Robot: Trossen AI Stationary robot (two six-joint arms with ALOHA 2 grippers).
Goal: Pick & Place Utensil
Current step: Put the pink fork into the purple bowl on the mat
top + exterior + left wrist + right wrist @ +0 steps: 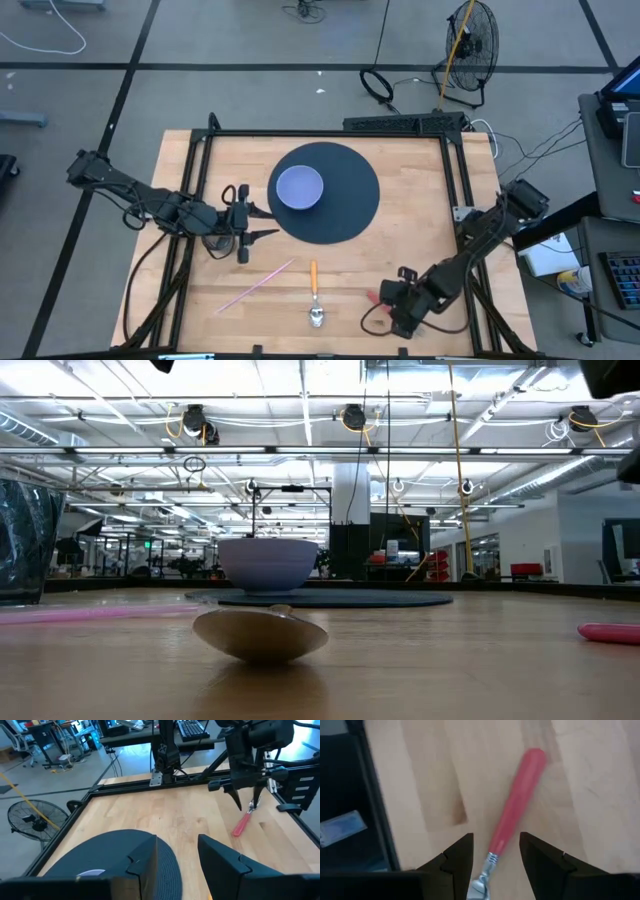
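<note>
A red-handled utensil (517,802) lies flat on the wooden table near its front right. My right gripper (495,862) hangs over it, pointing steeply down and open. Its fingers stand on either side of the utensil's metal neck (484,875), with a gap on each side. The left wrist view shows this gripper (247,802) just above the utensil (241,826). My left gripper (265,222) waits open at the left, beside the dark round mat (345,215). An orange-handled spoon (315,295) lies flat at the front middle.
A pale bowl (299,187) stands on the mat. A thin pink stick (255,285) lies left of the spoon. A black frame rail (455,180) runs along the table's sides and back. Bare wood lies between the spoon and the red utensil (372,297).
</note>
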